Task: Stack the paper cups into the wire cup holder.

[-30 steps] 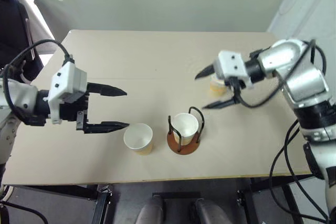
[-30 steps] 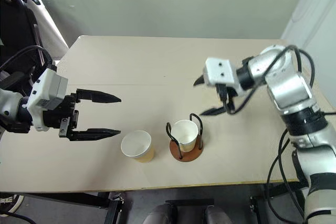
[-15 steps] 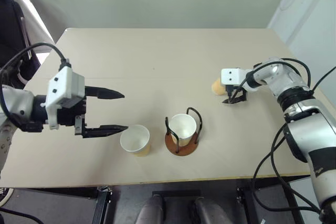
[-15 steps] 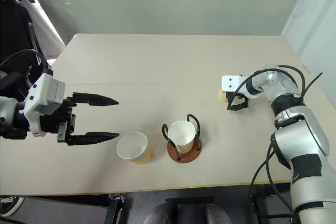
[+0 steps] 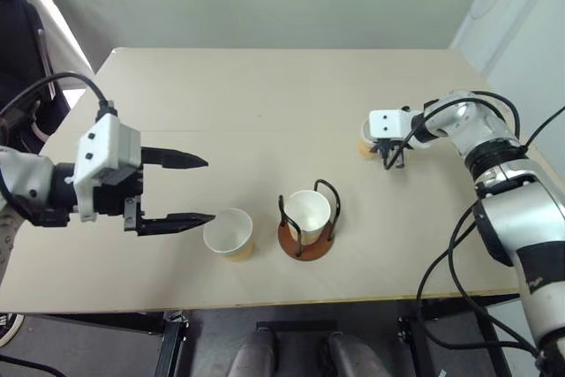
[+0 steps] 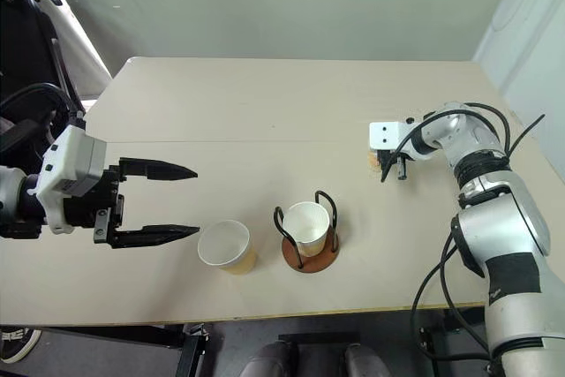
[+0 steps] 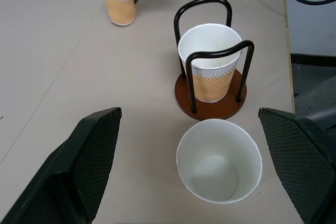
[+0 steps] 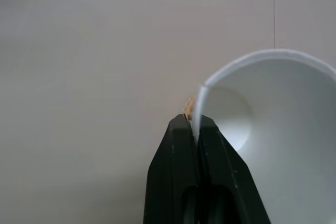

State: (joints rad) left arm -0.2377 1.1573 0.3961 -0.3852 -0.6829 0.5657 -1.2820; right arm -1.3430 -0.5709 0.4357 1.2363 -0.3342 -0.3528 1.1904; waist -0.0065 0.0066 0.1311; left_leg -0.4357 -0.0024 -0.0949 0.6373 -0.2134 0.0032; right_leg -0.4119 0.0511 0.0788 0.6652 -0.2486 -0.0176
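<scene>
Nearest the desk (image 5: 265,86) front edge: one loose paper cup (image 5: 229,234), upright, mouth up, untouched, just beside the wire cup holder (image 5: 307,219) on its left. Left tool (image 5: 181,190) hovering just left of that loose cup, fingers spread wide, holding nothing; in the left wrist view, loose cup (image 7: 219,167) lying between the two open fingers but apart from both. Inside the holder: one seated cup (image 5: 308,213), upright within the black wire loops, resting on the reddish-brown disc base. Farther back and toward the right side of the desk: third cup (image 7: 119,2), upright, well apart from the holder. Right tool (image 5: 389,162) closed on the rim of this third cup; in the right wrist view, the two black fingers (image 8: 173,182) pinching the white rim wall (image 8: 198,109), one finger inside and one outside. Cup base apparently on the desk, not yet lifted. Progress, as judged: one of three cups stacked, two remaining. Step in hand, as judged: rim grasp on the far cup secured, lift and transfer to the holder still to follow. Afterward: nesting of the loose front cup on top, likely by the left tool, already positioned beside it.
</scene>
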